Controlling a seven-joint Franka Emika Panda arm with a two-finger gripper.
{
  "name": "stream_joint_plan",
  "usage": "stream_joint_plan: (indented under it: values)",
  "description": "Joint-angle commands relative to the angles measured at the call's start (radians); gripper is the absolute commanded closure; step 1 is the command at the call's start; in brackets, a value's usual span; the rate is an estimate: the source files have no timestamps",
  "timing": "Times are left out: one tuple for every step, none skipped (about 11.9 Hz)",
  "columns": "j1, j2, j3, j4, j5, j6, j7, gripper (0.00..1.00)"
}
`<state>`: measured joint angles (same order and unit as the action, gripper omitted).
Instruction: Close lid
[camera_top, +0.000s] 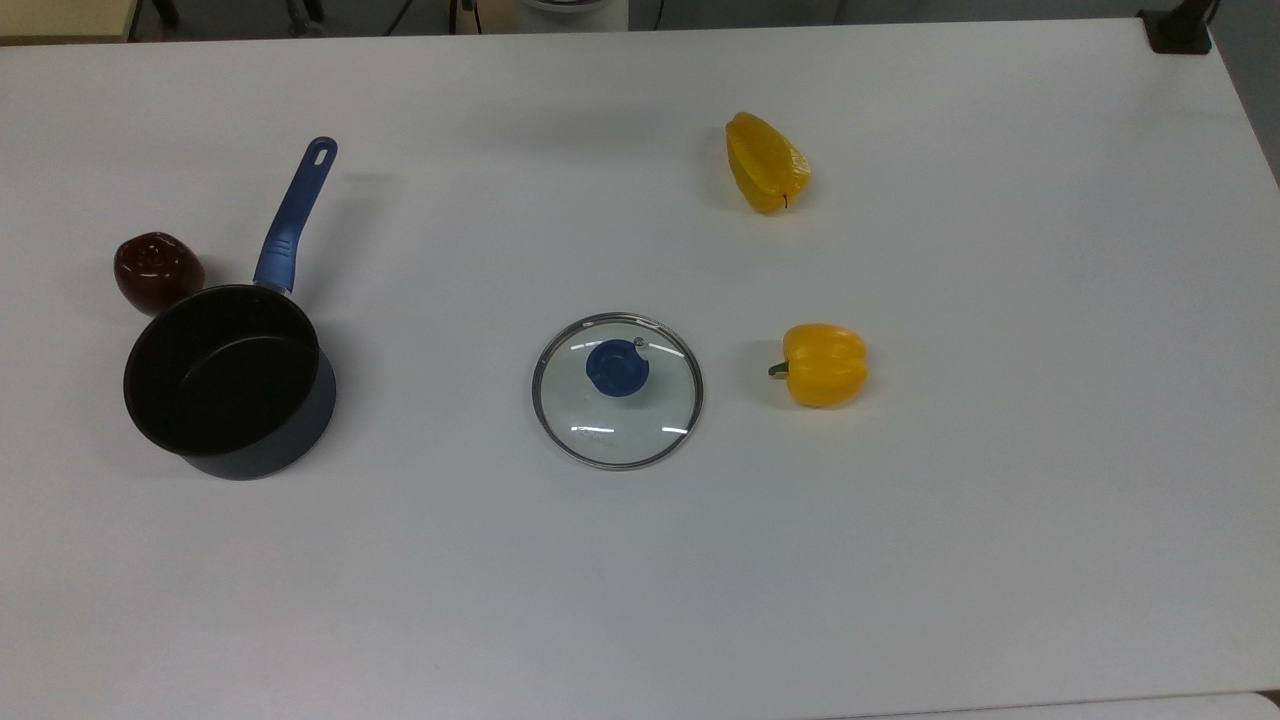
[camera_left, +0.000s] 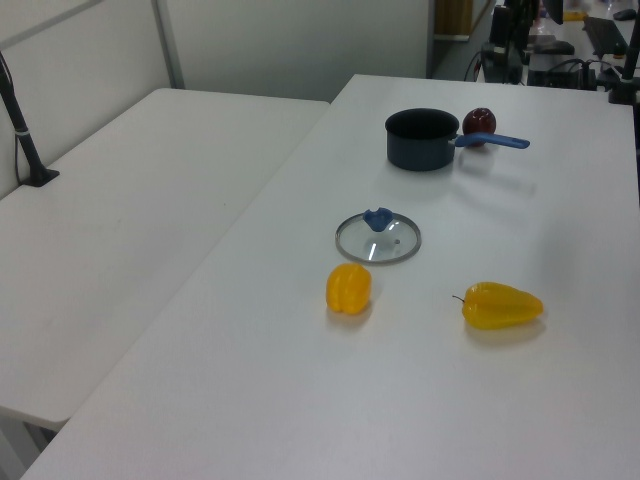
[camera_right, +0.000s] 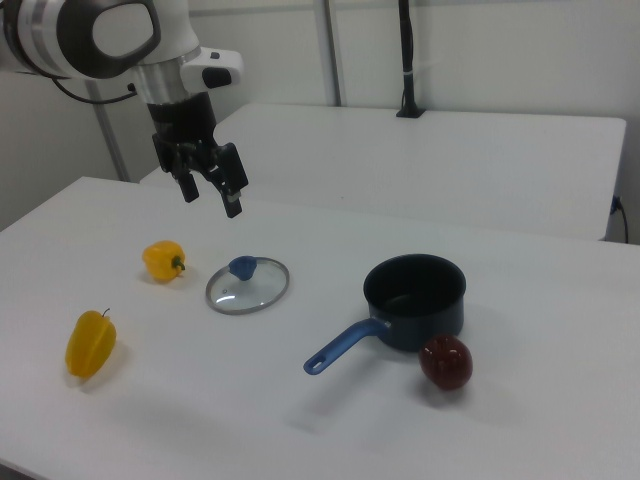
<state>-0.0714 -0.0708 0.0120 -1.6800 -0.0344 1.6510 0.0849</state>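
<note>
Black two-finger gripper (camera_right: 211, 195), jaws spread and empty, hangs above the white table (camera_top: 1000, 500); round clear glass lid with blue knob (camera_right: 248, 284) lies flat below, toward the right view's right, well apart from the open dark saucepan (camera_right: 414, 299).

Blue-knobbed clear lid (camera_top: 617, 391), black pot (camera_top: 228, 382) (blue handle), two yellow peppers (camera_top: 823, 364).
</note>
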Motion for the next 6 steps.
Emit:
stream_joint_plan:
  values:
    - [0.002,-0.023,-0.007,-0.02,0.022,-0.013,-0.022,0.0]
    - [0.002,-0.021,-0.006,-0.021,0.021,-0.013,-0.023,0.0]
    - [0.002,-0.02,-0.006,-0.021,0.022,-0.013,-0.024,0.0]
    - [0.002,-0.017,-0.006,-0.021,0.022,-0.011,-0.022,0.0]
    - [0.004,-0.014,-0.006,-0.021,0.022,-0.008,-0.022,0.0]
    - [0.005,-0.011,-0.006,-0.021,0.022,-0.002,-0.023,0.0]
